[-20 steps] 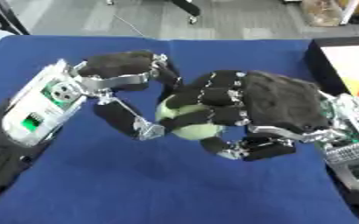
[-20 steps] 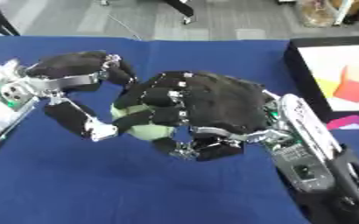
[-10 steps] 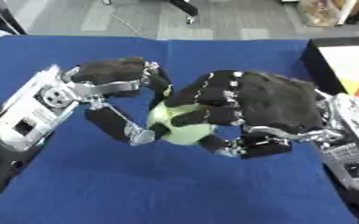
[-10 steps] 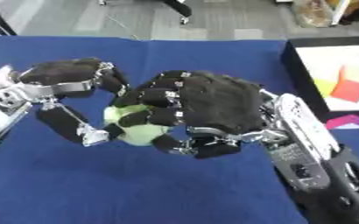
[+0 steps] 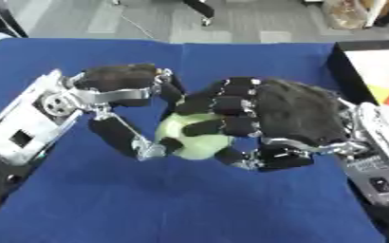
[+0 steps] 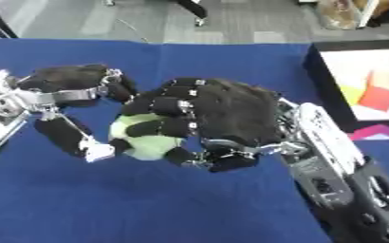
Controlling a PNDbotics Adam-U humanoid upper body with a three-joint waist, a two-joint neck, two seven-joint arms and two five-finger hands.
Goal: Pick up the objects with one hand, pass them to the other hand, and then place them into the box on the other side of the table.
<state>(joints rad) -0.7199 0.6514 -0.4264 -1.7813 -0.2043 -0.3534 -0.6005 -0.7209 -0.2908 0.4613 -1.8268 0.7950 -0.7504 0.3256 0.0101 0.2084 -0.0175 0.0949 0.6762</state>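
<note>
Holding position over mid-surface: one pale green round object (image 5: 194,137), seen between two robot hands above the blue surface (image 5: 189,204).

Right hand (image 5: 293,116): enters from the right side, back of the hand uppermost, black-padded. Its fingers (image 5: 223,105) are curled over the top and near face of the green object, with the thumb tucked below it; the object is clasped in this hand.

Left hand (image 5: 119,85): enters from the left on a silver and white forearm. Its fingers arch over toward the right hand, the upper ones meeting or nearly meeting the right hand's fingers; the thumb (image 5: 123,137) reaches down and in, its tip in front of the lower left face of the green object. Fingers and thumb curved round the object's left end; whether the thumb tip touches it cannot be told.

Green object: mostly hidden by the right hand, only its left and lower faces showing. It is held clear of the cloth.

Box (image 6: 314,71): dark-walled, white floor, at the right edge of the surface, holding a red square piece (image 6: 380,98) and a yellow piece (image 6: 351,92).
</note>
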